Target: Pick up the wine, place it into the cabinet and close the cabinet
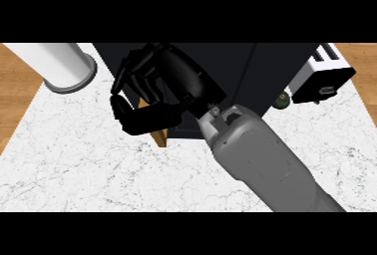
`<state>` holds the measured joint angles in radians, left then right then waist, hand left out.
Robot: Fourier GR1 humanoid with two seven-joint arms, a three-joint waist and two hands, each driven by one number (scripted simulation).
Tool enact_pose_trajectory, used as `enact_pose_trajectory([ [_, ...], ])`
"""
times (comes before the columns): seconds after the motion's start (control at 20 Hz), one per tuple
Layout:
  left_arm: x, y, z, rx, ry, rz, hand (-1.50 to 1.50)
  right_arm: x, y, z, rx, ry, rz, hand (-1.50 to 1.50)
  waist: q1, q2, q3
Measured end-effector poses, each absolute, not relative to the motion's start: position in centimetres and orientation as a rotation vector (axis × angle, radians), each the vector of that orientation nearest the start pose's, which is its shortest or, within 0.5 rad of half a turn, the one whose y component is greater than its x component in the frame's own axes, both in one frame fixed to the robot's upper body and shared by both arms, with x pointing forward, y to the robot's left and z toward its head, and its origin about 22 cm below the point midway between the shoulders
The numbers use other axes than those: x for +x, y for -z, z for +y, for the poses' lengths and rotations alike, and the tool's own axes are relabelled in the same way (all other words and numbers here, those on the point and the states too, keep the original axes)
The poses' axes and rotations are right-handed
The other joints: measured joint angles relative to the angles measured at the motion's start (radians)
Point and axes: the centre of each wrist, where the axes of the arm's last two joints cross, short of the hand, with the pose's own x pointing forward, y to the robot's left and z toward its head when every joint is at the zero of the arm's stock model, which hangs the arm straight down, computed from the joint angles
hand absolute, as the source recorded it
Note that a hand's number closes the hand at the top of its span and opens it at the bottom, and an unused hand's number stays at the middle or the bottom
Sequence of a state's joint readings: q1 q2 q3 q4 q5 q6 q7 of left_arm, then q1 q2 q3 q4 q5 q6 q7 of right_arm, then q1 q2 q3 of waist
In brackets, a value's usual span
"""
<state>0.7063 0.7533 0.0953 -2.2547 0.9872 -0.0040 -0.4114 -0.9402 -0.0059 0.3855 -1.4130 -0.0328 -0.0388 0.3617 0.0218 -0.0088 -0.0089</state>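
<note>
Hand: the right hand (pixel 158 87) was up at the cabinet (pixel 243 74).
Fingers: curled, maybe holding something; I could not tell.
Wine: a green round bit (pixel 281 101) showed to the right of the fingers, by the cabinet.

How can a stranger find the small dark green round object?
Look at the big black cabinet at the back of the white marble counter. The small dark green round object sits by its right side, beside the white and black appliance. Nothing else here is green.

One hand (pixel 165 82), one cabinet (pixel 243 69), one white cylinder (pixel 63 64), one toaster (pixel 324 74), one bottle (pixel 281 100).
</note>
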Motion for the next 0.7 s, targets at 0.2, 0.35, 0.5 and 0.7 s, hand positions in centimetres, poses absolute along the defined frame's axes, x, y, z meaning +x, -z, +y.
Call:
enact_pose_trajectory([
  [0.2, 10.4, -11.4, 32.5, -0.266, -0.178, -1.868, -1.50, 33.4, -20.9, -2.4, 0.302, -0.809, -1.849, 1.50, -0.003, -0.006, -0.004],
  [0.35, 10.9, -11.0, 31.9, -0.269, -0.178, -1.871, -1.50, 34.1, -20.6, -2.7, 0.310, -0.834, -1.860, 1.50, 0.001, -0.011, -0.006],
  [0.5, 11.2, -10.6, 31.2, -0.272, -0.186, -1.865, -1.50, 34.6, -20.4, -3.0, 0.323, -0.855, -1.872, 1.50, 0.004, -0.014, -0.010],
  [0.7, 11.9, -10.1, 30.8, -0.263, -0.192, -1.867, -1.50, 35.0, -20.4, -3.0, 0.338, -0.879, -1.882, 1.50, 0.003, -0.015, -0.012],
])
